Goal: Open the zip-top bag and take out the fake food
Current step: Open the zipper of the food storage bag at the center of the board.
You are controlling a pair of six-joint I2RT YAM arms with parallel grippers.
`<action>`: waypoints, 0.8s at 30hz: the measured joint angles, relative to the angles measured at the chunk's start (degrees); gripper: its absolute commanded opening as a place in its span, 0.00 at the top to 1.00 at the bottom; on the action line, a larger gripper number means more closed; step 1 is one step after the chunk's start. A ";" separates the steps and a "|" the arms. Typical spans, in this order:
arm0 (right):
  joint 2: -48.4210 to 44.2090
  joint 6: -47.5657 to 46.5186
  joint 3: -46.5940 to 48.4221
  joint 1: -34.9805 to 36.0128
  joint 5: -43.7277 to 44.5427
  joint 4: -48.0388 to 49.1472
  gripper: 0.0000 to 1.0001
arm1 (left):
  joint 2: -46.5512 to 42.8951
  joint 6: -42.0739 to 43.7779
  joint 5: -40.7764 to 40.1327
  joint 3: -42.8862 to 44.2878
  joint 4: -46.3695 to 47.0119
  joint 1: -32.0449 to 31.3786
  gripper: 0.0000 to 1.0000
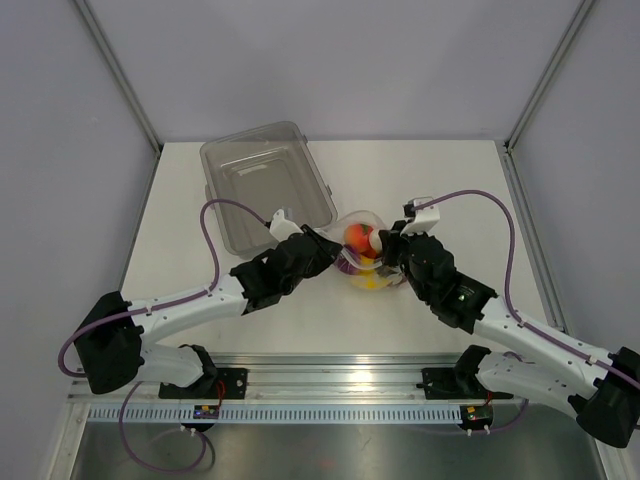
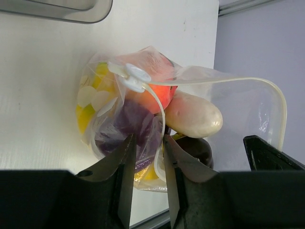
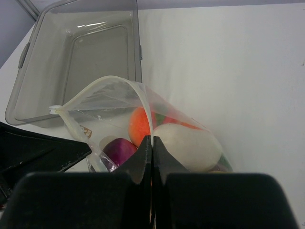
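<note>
The zip-top bag (image 1: 360, 218) lies at the table's middle between both grippers, its mouth pulled open (image 2: 238, 109). Inside is the fake food: an orange piece (image 2: 152, 98), a white radish (image 2: 193, 117), a dark purple piece (image 2: 131, 121) and yellow pieces (image 2: 86, 117). My left gripper (image 2: 147, 140) straddles the near bag wall and zip strip, with a gap showing between its fingers. The white slider (image 2: 135, 76) sits at the strip's end. My right gripper (image 3: 151, 139) is shut on the opposite rim of the bag (image 3: 105, 102), to the right of the orange piece (image 3: 139, 125) and the radish (image 3: 188, 145).
A rigid clear-grey tub (image 1: 265, 185) stands empty behind and left of the bag, close to my left arm (image 1: 280, 265). It also shows at the upper left as the tub (image 3: 71, 62) in the right wrist view. Grey walls close in the table.
</note>
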 measured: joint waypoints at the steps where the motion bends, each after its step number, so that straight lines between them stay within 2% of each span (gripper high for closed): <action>1: 0.13 -0.15 0.00 0.17 0.09 0.09 1.00 | 0.00 -0.07 0.00 0.00 -0.04 0.00 0.76; 6: 0.39 -0.48 0.00 0.52 1.16 0.46 1.00 | 0.00 -0.09 -0.02 0.00 -0.24 0.00 0.95; 9: 0.39 -0.57 0.00 0.55 1.57 0.74 1.00 | 0.00 -0.02 -0.04 0.02 -0.70 0.00 1.00; 24: 1.46 -2.71 -1.95 0.81 8.87 6.67 1.00 | -3.87 -0.59 0.96 1.75 -8.26 0.00 1.00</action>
